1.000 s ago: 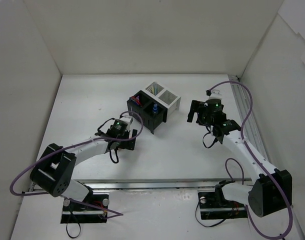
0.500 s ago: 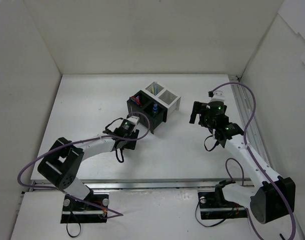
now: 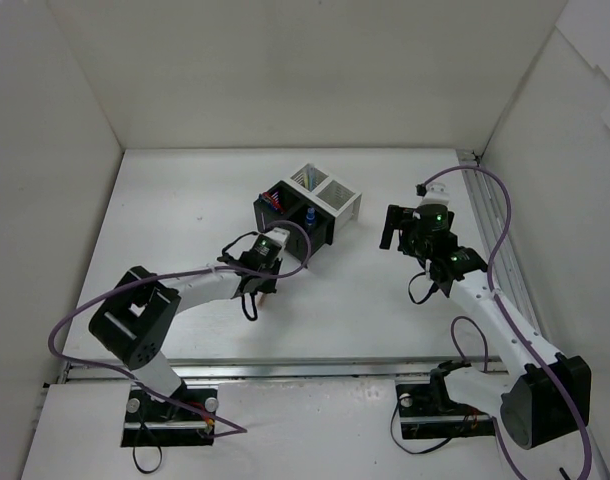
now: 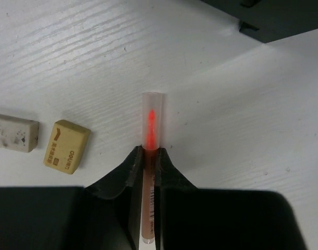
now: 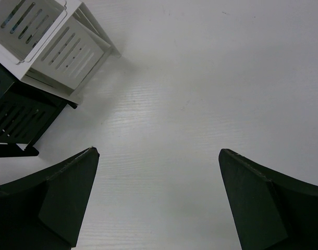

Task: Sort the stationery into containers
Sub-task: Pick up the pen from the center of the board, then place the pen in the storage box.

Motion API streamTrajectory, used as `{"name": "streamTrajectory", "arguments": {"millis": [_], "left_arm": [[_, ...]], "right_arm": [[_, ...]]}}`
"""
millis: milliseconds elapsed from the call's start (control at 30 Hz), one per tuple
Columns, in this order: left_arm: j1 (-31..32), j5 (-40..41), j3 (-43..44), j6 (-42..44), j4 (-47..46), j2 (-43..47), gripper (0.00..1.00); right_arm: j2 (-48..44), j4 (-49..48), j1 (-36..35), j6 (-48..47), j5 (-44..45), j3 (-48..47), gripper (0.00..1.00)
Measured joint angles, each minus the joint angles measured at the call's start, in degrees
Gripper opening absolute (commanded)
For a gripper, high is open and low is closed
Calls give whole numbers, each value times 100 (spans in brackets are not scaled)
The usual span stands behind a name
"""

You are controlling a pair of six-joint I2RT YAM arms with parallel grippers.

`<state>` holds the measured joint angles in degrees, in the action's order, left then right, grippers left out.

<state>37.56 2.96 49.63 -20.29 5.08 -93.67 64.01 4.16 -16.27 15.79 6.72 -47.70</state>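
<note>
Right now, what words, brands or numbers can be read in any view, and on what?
"deli", probably, though blurred: brown print on the yellow eraser.
Too small to read: dark print on the pen, low on its barrel.
No other text shows in any view.

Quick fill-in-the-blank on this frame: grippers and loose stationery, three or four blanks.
1. The left gripper is ____ on the pen.
2. The pen's visible tip is ____.
3. ____ erasers lie on the table beside that pen.
4. The right gripper is ____, holding nothing.
Missing words: shut; red; two; open.
</note>
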Motion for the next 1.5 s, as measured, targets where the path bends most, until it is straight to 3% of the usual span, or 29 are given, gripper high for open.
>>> {"name": "streamTrajectory", "arguments": {"millis": [233,467,600,933,1200,1300,1500], "left_arm": [[0,79,26,17,192,232,0],[-31,518,72,234,238,1956,1],[-262,509,662,560,-162,2162,0],[-772,-201,3615,870,-1388,-339,0],[-979,-837,5622,719,-1788,-2564,4],[-981,-903,6081,619,-1893,-3174,4],[-942,-769,6175,509,-2085,-3716,0]], "right_arm": [[-15,2,0,-101,74,35,98],[-140,-87,2,-131,155,142,98],[-400,-422,7,-138,216,365,98],[-1303,-1342,190,-251,592,831,98],[-1333,-1523,354,-396,942,927,98],[-1248,-1572,396,-435,984,940,98],[-1060,-1609,442,-507,984,949,98]]}}
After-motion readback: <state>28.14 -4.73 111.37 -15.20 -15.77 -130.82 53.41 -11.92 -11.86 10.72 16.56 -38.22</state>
